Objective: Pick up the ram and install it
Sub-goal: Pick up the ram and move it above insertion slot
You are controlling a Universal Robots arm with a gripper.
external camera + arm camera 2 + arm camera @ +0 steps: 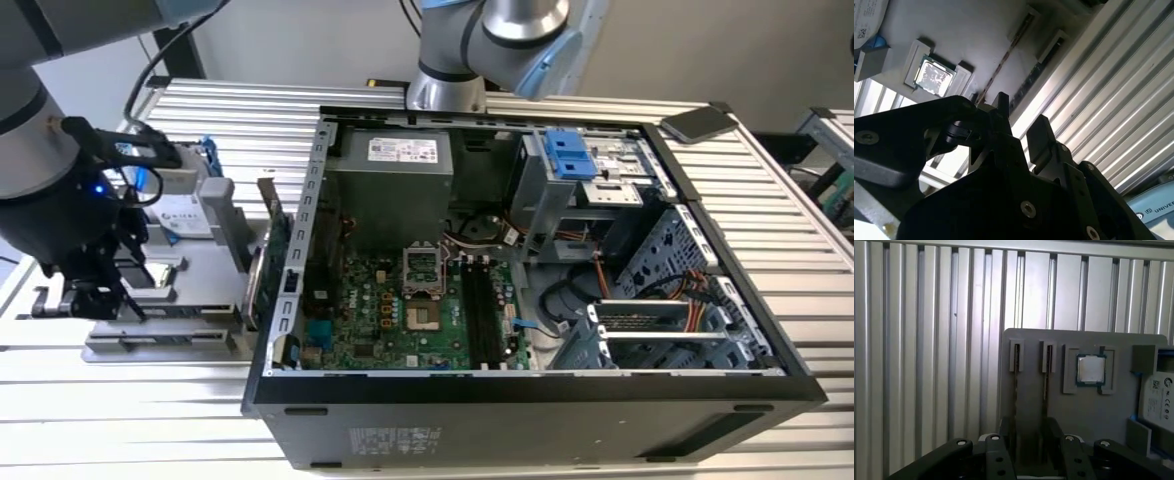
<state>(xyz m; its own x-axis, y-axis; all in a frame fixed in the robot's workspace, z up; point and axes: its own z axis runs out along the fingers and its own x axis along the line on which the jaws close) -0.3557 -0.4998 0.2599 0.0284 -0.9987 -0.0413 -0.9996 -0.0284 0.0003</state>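
**Hovering over the parts plate, pincer released**

The black two-fingered gripper point(1021, 127) hangs over the flat grey fixture plate point(1089, 415), at the exterior view's left. Its jaws are spread with nothing between them (bright table ribs show through the gap in the second wrist view). In the first wrist view the dark fingers point(1055, 440) stand by the near ends of two slots in that plate. The long thin dark ram stick point(1016, 377) sits on edge in one slot, and a twin stick point(1045, 375) sits just beside it in the next. Which one the fingers line up with, I cannot tell.

Further along the plate come a square silver processor chip point(1090, 369) in its recess and a pale-labelled hard drive point(1158, 400). Beside the plate, on the ribbed aluminium table point(134, 420), lies the open black computer case point(534, 410). Its metal wall stands between the plate and the green motherboard point(387, 310) with its long black memory slots point(483, 310).
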